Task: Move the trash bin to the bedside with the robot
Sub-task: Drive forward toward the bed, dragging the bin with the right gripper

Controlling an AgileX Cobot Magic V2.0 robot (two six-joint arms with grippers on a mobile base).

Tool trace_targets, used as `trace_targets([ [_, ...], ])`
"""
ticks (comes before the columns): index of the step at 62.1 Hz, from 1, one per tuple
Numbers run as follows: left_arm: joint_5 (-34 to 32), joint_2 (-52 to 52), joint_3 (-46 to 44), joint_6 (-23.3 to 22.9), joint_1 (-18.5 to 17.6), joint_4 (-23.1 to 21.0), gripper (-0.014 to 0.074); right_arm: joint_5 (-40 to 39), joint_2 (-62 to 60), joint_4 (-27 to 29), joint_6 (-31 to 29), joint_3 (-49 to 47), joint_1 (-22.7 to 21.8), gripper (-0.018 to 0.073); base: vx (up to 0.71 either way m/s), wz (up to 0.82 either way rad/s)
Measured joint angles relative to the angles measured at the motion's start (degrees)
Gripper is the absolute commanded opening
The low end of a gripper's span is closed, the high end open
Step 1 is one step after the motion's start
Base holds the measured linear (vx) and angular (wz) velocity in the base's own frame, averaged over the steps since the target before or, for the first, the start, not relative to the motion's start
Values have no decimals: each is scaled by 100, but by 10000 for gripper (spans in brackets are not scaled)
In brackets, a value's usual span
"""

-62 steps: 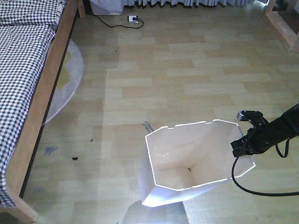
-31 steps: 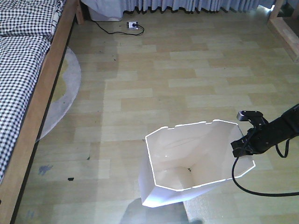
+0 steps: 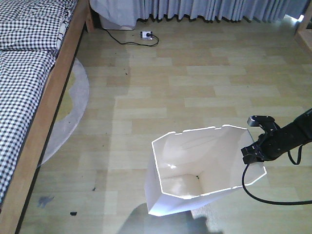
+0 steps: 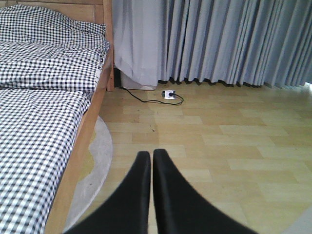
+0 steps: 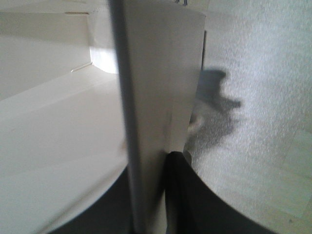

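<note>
The white trash bin (image 3: pixel 195 170) with an angular rim stands low in the front view, empty inside. My right gripper (image 3: pixel 251 155) on its black arm is shut on the bin's right wall at the rim; in the right wrist view the wall (image 5: pixel 146 112) runs between the two black fingers (image 5: pixel 183 195). The bed (image 3: pixel 29 73) with a light-brown wooden frame and checked bedding lies along the left, about a bin-width and more away from the bin. My left gripper (image 4: pixel 151 158) shows only in the left wrist view, shut and empty, pointing at the floor beside the bed (image 4: pixel 48 112).
A round grey rug (image 3: pixel 73 112) pokes out from under the bed. A power strip (image 3: pixel 146 34) with black cable lies by the grey curtains (image 3: pixel 204 7) at the back. Wooden floor (image 3: pixel 195 87) lies between the bin and the bed. Dark specks mark the floor at the lower left.
The whole view has shifted: the floor, bed and power strip slid down and right in the frame while the bin and right gripper stay fixed in it. The base is moving with the bin.
</note>
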Motion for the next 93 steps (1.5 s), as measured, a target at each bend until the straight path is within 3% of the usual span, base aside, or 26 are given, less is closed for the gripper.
trace_targets([
  [93, 0, 0, 0, 0, 0, 0, -6, 0, 0, 0, 0, 0, 0, -5, 27, 2],
])
